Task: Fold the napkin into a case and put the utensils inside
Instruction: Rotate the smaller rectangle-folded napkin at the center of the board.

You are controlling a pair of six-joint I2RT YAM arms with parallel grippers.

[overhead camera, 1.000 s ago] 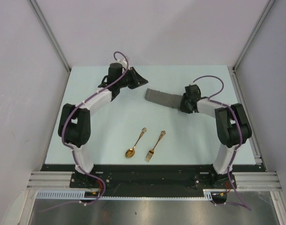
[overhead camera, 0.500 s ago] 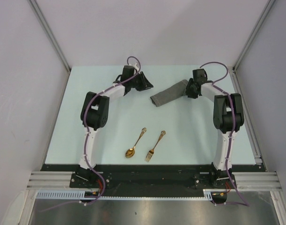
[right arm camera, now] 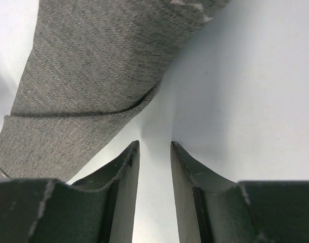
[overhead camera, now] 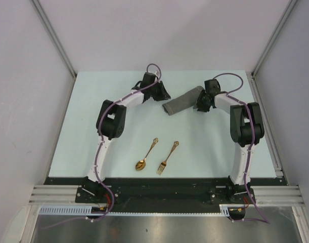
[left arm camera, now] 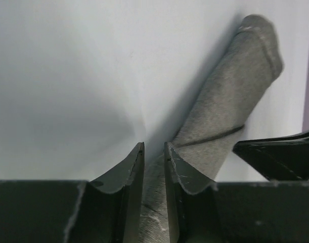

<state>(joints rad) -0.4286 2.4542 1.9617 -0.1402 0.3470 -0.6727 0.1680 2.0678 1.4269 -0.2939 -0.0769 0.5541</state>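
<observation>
- Napkin (overhead camera: 183, 100), a dark grey woven cloth, is folded into 1 narrow strip. It lies slantwise on the pale table (overhead camera: 93, 131), with its right end farther from the arm bases than its left end. A fold line crosses it.
- Left gripper (overhead camera: 163, 96) sits at the napkin's left end. Its 2 fingers stand a narrow gap apart and grey cloth shows in that gap. Whether they pinch the napkin or only hang over it cannot be told.
- Right gripper (overhead camera: 200, 104) sits at the napkin's right end. Its 2 fingers are partly spread with bare table between them, gripping nothing. The napkin lies just beyond the fingertips.
- Fork (overhead camera: 168, 157), gold, lies well apart from the napkin, straight toward the arm bases from the napkin's left end.
- Spoon (overhead camera: 146, 155), gold, also lies well apart from the napkin, on the same near side and a little further left than the napkin's left end.
</observation>
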